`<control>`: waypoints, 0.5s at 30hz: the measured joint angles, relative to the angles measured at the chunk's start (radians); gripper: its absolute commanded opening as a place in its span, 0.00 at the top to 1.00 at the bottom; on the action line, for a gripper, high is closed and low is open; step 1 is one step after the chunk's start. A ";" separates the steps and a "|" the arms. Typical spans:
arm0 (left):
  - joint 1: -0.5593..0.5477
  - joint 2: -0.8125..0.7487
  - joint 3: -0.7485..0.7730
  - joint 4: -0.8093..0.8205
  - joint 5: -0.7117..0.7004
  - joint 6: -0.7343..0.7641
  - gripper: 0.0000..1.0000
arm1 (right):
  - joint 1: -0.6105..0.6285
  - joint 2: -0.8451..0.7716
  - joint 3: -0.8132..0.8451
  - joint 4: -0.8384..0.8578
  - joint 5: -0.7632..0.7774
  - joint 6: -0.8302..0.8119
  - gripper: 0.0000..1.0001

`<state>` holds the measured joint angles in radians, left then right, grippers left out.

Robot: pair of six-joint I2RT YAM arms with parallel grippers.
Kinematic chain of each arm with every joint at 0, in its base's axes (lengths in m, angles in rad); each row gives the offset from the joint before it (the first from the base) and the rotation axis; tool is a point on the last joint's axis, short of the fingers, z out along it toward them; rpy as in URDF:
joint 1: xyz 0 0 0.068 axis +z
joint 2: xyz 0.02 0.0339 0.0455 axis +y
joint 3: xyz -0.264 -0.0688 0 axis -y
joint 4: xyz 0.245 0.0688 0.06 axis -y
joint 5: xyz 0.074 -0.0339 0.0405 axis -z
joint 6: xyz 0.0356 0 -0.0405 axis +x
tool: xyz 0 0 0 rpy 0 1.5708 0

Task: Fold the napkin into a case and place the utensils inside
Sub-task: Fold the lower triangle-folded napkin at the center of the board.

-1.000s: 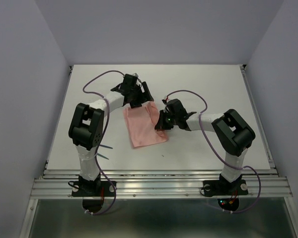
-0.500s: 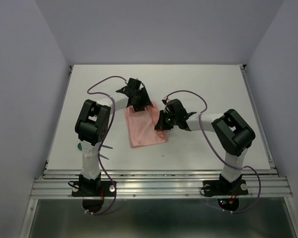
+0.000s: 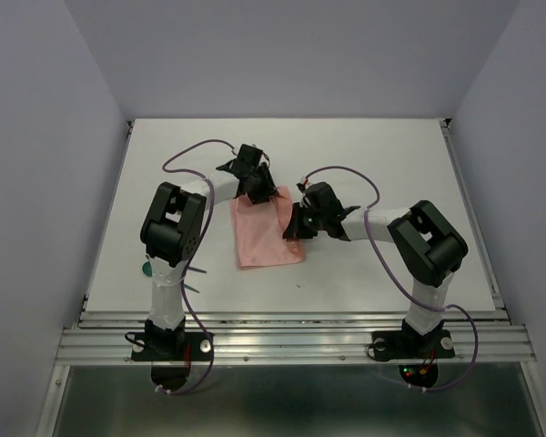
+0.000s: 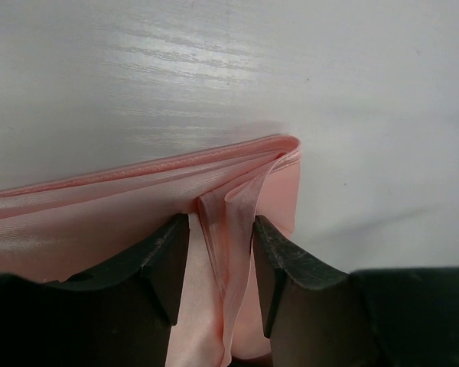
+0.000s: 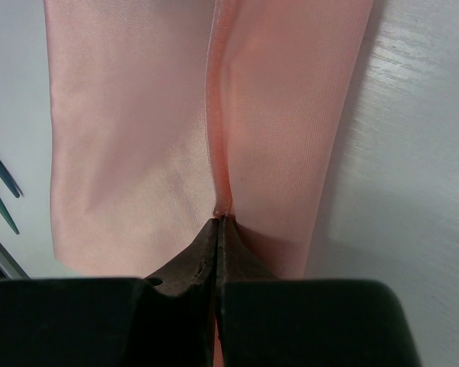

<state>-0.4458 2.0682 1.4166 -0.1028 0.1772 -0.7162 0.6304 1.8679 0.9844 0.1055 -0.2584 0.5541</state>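
The salmon-pink napkin (image 3: 266,238) lies partly folded in the middle of the table, with a raised crease down its length. My left gripper (image 3: 255,187) is at its far corner. In the left wrist view its jaws (image 4: 222,222) stand partly apart astride a pinched-up ridge of the napkin (image 4: 99,206); the right finger touches the cloth, the left has a gap. My right gripper (image 5: 218,220) is shut on the crease at the right edge of the napkin (image 5: 130,138). Thin teal utensils (image 3: 195,273) lie near the left arm's base, and the utensils (image 5: 0,183) show at the right wrist view's left edge.
The white table (image 3: 391,155) is walled on three sides, with a metal rail (image 3: 291,328) along the near edge. Purple cables (image 3: 187,150) loop over both arms. The left arm's elbow (image 3: 173,223) stands over the utensils, hiding part of them.
My left gripper's jaws have narrowed around the napkin's far corner, and the left arm's elbow has shifted slightly right. The right gripper has stayed shut on the crease.
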 measured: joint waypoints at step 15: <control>-0.026 0.000 0.000 0.006 -0.040 0.000 0.52 | 0.000 0.000 -0.002 0.002 -0.001 0.000 0.99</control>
<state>-0.4721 2.0682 1.4166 -0.0967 0.1375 -0.7158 0.6304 1.8679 0.9829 0.1070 -0.2592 0.5541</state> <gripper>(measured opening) 0.485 0.013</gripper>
